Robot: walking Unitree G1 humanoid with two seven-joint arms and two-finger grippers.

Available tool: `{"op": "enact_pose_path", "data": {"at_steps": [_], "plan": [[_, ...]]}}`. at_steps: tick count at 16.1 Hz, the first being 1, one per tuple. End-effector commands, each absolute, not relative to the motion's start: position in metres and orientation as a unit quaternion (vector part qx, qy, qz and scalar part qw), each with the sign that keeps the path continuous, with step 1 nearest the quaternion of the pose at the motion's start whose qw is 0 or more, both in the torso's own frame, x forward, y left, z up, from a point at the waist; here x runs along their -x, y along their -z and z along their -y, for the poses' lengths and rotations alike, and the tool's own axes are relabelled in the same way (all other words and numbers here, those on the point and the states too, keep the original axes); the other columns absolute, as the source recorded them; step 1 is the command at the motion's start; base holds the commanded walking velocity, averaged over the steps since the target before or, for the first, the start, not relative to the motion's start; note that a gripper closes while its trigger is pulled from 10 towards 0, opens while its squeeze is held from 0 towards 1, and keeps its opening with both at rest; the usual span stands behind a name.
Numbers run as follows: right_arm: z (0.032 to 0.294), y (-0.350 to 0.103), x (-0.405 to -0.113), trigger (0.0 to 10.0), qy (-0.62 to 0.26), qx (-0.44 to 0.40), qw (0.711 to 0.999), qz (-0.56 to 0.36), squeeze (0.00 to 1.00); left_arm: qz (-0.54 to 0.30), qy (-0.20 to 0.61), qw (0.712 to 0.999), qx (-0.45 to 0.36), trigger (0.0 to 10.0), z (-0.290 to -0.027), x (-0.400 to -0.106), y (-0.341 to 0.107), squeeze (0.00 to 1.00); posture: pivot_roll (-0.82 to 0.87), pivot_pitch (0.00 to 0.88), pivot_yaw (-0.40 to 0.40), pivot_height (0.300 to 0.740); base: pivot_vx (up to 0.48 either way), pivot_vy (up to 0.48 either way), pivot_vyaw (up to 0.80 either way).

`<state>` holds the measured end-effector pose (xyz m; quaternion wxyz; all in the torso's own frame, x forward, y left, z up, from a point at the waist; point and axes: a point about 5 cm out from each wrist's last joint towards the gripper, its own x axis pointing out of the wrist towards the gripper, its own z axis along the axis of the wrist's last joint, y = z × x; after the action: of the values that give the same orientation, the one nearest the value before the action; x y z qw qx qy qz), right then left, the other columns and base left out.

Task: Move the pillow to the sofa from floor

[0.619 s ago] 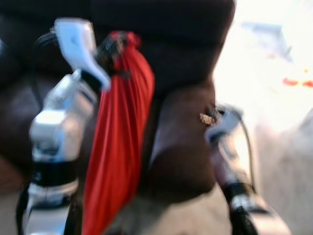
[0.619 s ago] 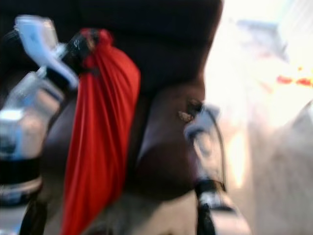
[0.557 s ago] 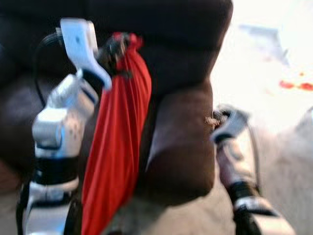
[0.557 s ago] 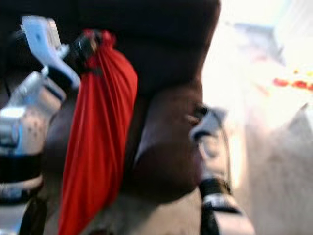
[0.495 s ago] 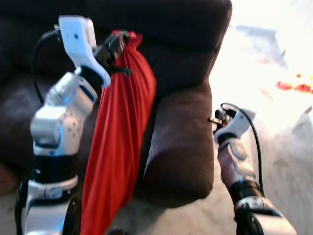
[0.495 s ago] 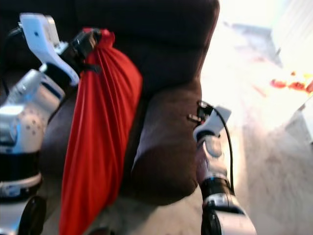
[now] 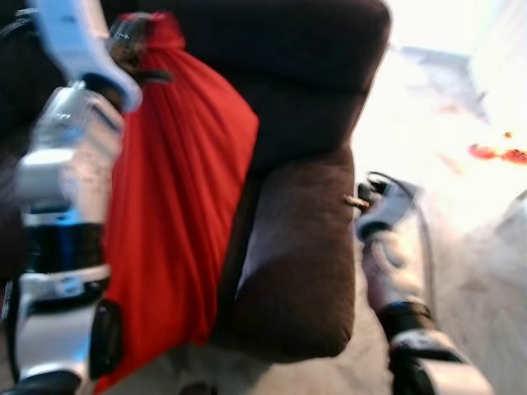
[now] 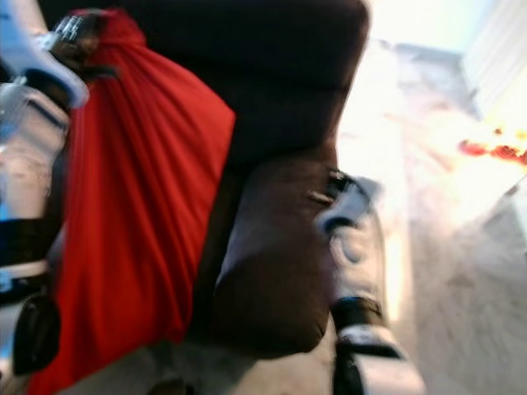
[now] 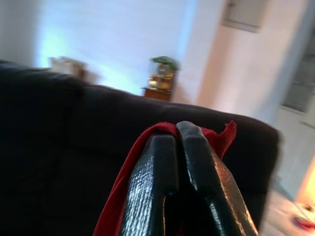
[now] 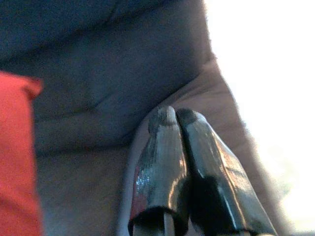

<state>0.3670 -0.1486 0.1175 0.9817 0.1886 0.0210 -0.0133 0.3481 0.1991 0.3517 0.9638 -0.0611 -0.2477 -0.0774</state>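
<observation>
Pillow hangs red against the dark sofa, its top corner pinched in the left gripper, while the right gripper idles clamped empty.

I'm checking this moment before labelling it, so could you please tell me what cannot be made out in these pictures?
- Bottom of the red pillow: cut off by the lower edge of the left eye view, so whether it is off the floor is unclear.
- Sofa seat: hidden behind the pillow and the left arm.
- How much cloth the left tool pinches: hidden by its own shut fingers, left wrist view.
- Small red things on the bright floor, right eye view: blurred.
</observation>
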Motion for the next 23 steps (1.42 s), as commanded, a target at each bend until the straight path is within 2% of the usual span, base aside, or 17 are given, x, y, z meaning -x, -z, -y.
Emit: {"op": "enact_pose_path", "data": {"at_steps": [1, 4, 8, 11, 20, 23], "plan": [[0.161, -0.117, -0.366, 10.0, 0.029, -0.183, 0.983, -0.02, 0.0, 0.328, 0.093, 0.939, 0.042, 10.0, -0.188, -0.335, -0.386, 0.0, 0.2, 0.115, -0.067, 0.73, 0.255, 0.0, 0.0], [0.161, -0.117, -0.366, 10.0, 0.03, -0.183, 0.983, -0.019, 0.0, 0.324, 0.058, 0.943, 0.052, 10.0, -0.19, -0.348, -0.383, 0.0, 0.2, 0.115, -0.065, 0.73, 0.259, 0.0, 0.0], [0.162, -0.116, -0.365, 10.0, 0.031, -0.182, 0.983, -0.021, 0.0, 0.313, 0.073, 0.945, 0.056, 10.0, -0.181, -0.36, -0.38, 0.0, 0.2, 0.117, -0.065, 0.73, 0.274, 0.0, 0.0], [0.162, -0.115, -0.364, 10.0, 0.031, -0.182, 0.983, -0.022, 0.0, 0.219, 0.059, 0.974, 0.03, 10.0, -0.183, -0.389, -0.34, 0.0, 0.19, 0.12, -0.06, 0.73, 0.0, 0.0, 0.0], [0.166, -0.111, -0.359, 10.0, 0.038, -0.178, 0.983, -0.023, 0.0, 0.108, -0.002, 0.991, 0.075, 10.0, -0.194, -0.419, -0.288, 0.0, 0.17, 0.125, -0.049, 0.73, 0.0, 0.0, 0.0], [0.168, -0.11, -0.357, 10.0, 0.041, -0.176, 0.983, -0.023, 0.0, 0.103, -0.02, 0.991, 0.083, 10.0, -0.196, -0.421, -0.286, 0.0, 0.15, 0.127, -0.043, 0.73, 0.0, 0.0, 0.0]]}}
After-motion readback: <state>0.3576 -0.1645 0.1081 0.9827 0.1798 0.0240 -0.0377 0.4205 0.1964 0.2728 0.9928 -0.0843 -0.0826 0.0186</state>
